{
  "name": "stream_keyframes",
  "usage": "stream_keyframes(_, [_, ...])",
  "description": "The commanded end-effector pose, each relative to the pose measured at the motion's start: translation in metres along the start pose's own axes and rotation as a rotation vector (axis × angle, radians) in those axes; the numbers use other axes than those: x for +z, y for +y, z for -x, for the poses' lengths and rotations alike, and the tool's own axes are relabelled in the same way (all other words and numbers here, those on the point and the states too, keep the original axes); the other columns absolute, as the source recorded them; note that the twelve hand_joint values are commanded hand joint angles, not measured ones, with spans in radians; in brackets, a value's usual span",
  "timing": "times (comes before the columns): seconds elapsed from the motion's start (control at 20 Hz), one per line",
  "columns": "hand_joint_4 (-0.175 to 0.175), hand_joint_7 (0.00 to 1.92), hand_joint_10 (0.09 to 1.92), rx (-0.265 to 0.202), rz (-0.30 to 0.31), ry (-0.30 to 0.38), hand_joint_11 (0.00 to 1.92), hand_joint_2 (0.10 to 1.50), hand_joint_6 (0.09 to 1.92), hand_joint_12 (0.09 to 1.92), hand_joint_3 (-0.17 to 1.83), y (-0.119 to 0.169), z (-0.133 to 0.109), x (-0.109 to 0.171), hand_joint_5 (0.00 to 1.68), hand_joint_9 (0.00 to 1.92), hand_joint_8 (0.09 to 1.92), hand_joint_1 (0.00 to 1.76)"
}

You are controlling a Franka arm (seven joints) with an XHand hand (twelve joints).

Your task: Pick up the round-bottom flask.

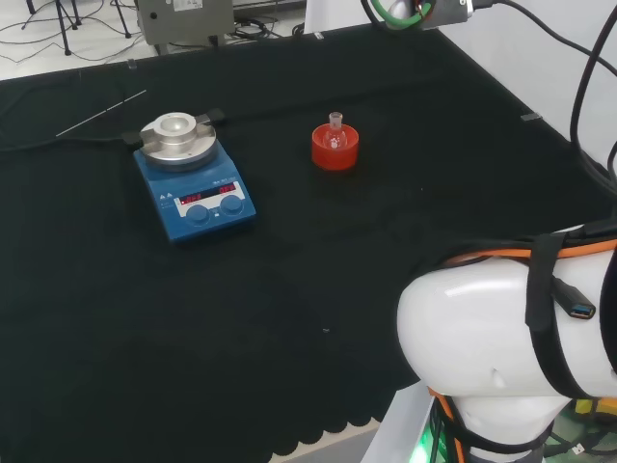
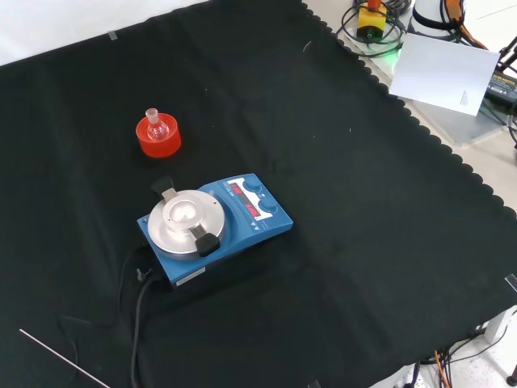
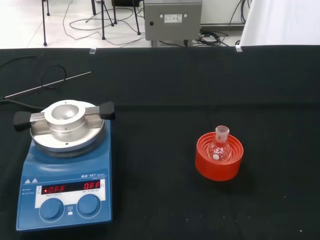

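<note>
A small clear round-bottom flask (image 1: 335,136) (image 2: 157,125) (image 3: 219,148) stands upright, neck up, in a red ribbed ring stand (image 1: 335,149) (image 2: 158,137) (image 3: 219,158) on the black cloth. In the head view it sits right of the bench's middle; in the front view it is at the upper left. The wrist view looks at it from some distance.
A blue stirrer plate (image 1: 196,189) (image 2: 215,225) (image 3: 66,176) with a round metal top stands left of the flask in the head view, its cable trailing off. A thin metal rod (image 1: 100,113) (image 2: 63,359) (image 3: 47,85) lies beyond it. White arm links (image 1: 511,328) rise at the head view's lower right.
</note>
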State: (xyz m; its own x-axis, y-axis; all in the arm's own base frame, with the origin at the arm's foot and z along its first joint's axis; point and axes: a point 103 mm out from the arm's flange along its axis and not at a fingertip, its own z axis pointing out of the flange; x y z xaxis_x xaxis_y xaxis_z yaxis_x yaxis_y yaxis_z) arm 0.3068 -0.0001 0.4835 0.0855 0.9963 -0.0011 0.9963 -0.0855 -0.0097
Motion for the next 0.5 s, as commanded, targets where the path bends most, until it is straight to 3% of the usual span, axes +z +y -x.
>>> stream_keyframes(0.05, [-0.028, 0.03, 0.64, 0.001, 0.008, -0.011, 0.00, 1.20, 0.19, 0.93, 0.51, 0.0001, -0.0001, 0.0003, 0.12, 0.11, 0.52, 0.04])
stream_keyframes(0.2, [-0.028, 0.03, 0.64, 0.002, 0.003, -0.013, 0.00, 1.30, 0.09, 0.92, 0.34, 0.0006, -0.0004, 0.0002, 0.16, 0.11, 0.49, 0.00])
stream_keyframes(0.5, [-0.028, 0.04, 0.63, 0.004, 0.004, -0.013, 0.00, 1.32, 0.09, 0.92, 0.30, 0.0023, 0.0016, 0.0022, 0.17, 0.11, 0.48, 0.00])
